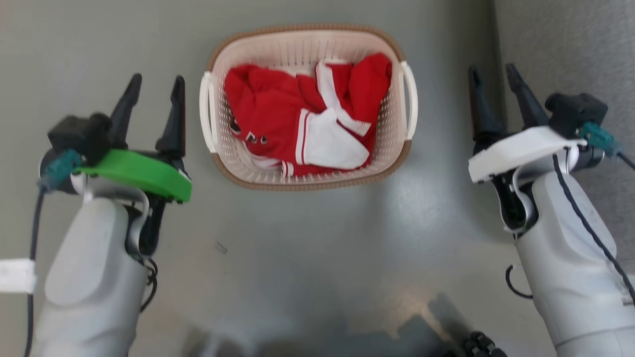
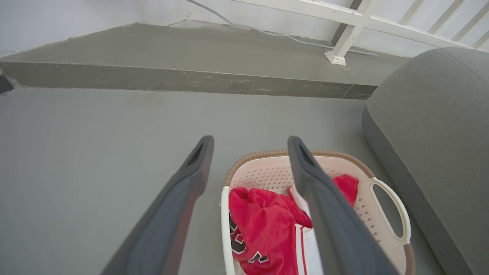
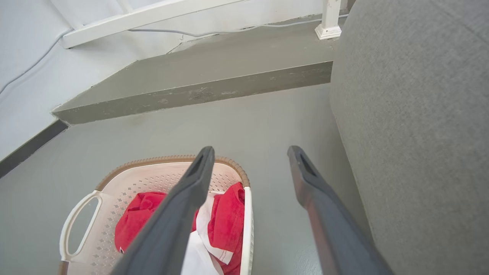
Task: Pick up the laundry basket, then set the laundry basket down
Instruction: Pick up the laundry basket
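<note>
- Laundry basket is sitting on the grey floor at 12 o'clock in the head view, with a red-and-white garment lying inside.
- Left pincer is hovering at the basket's 9 o'clock, fingers spread, gripping nothing.
- Right pincer is hovering at the basket's 3 o'clock, also spread and empty, not touching it.
- Grey upholstered seat is standing at the right pincer's 3 o'clock.

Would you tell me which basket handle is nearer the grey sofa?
The right handle, on the right gripper's side by the sofa; the left handle is farther.
</note>
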You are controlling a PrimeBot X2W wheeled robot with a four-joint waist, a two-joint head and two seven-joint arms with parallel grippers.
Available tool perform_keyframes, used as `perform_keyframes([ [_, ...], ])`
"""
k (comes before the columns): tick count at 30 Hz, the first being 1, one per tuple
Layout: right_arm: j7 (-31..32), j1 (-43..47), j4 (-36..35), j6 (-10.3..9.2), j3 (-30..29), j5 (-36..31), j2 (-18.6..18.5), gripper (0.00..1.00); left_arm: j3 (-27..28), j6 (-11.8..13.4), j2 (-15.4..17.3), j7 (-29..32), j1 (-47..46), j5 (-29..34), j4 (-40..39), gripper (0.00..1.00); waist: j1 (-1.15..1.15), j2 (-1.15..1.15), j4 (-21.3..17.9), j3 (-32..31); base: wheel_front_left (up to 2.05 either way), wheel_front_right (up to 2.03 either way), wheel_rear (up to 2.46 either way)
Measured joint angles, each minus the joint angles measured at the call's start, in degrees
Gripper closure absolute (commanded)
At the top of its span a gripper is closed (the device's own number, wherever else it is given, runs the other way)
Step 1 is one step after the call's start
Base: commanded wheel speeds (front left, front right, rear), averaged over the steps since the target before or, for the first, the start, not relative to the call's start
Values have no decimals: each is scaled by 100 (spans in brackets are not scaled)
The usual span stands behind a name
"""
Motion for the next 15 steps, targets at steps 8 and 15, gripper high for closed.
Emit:
perform_keyframes([
  [8,8,-569,506,-2,11,1,1,0,-112,0,27,231,-639,-219,532,0,0,0,11,589,0,0,0],
  [15,54,-1156,909,-1,85,5,4,0,-192,0,88,401,-1234,-281,896,0,0,0,12,1102,0,0,0],
])
